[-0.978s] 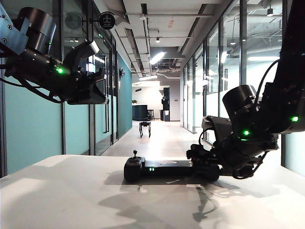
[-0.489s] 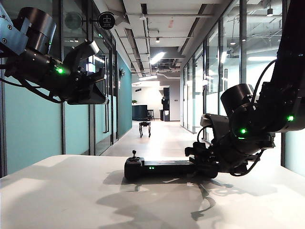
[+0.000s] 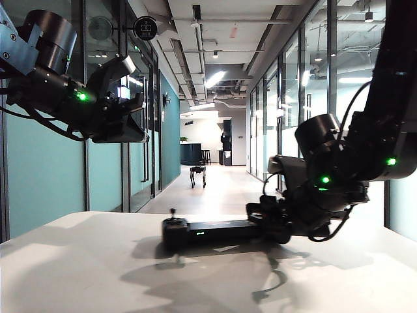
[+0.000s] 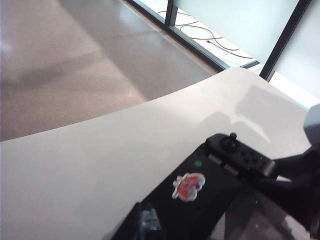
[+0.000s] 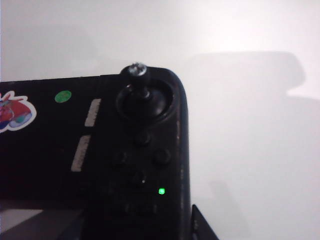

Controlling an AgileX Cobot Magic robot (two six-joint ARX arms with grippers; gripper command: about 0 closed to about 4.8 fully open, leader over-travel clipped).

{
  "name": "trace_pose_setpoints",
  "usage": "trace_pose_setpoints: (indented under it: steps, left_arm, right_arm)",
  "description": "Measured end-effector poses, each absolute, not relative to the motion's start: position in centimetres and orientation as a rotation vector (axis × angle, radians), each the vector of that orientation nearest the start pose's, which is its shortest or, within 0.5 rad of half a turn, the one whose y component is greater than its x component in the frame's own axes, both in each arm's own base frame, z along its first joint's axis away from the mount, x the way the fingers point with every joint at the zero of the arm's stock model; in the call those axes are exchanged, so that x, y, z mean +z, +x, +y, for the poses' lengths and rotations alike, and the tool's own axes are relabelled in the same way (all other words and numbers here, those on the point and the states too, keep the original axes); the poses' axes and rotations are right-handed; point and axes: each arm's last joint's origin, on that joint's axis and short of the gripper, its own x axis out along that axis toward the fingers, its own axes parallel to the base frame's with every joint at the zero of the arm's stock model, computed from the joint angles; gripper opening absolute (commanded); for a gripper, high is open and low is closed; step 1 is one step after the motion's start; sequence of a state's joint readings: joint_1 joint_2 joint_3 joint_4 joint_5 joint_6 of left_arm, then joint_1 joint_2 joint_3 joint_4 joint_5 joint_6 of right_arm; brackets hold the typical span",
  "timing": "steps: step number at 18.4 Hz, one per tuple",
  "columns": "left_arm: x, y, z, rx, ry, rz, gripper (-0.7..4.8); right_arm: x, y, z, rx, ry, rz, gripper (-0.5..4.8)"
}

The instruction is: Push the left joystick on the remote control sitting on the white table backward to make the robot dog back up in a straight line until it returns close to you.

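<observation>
On the white surface (image 3: 78, 274) the remote control (image 3: 208, 231) has slid leftward, its right end gripped by the low-reaching right pincer (image 3: 264, 222), while the left pincer (image 3: 124, 124) stays raised, opening unclear, the robot dog (image 3: 198, 176) far down the corridor.

My right wrist feed: remote control (image 5: 90, 150), black, end section on white table (image 5: 250, 100). Joystick (image 5: 137, 72) upright in round well, silvery knob tip. Green dot, two pale bars, red-blue sticker (image 5: 12, 112) toward nine o'clock. Dark buttons, small green light (image 5: 161, 191) toward six. Dark finger tip (image 5: 200, 227), right gripper, beside controller corner; grip unclear.
</observation>
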State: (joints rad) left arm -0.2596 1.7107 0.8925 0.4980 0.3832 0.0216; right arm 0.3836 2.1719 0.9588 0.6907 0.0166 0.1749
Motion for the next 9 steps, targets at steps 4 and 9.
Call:
trace_pose_setpoints:
  steps: [4, 9]
  left_arm:
    - [19.7, 34.3, -10.2, -0.644, 0.000, 0.319, -0.06]
    - [19.7, 34.3, -10.3, -0.660, -0.002, 0.320, -0.06]
  right_arm:
    - [6.5, 36.2, 15.8, 0.317, 0.051, 0.541, 2.07]
    - [6.4, 35.9, 16.4, 0.223, 0.038, 0.532, 2.07]
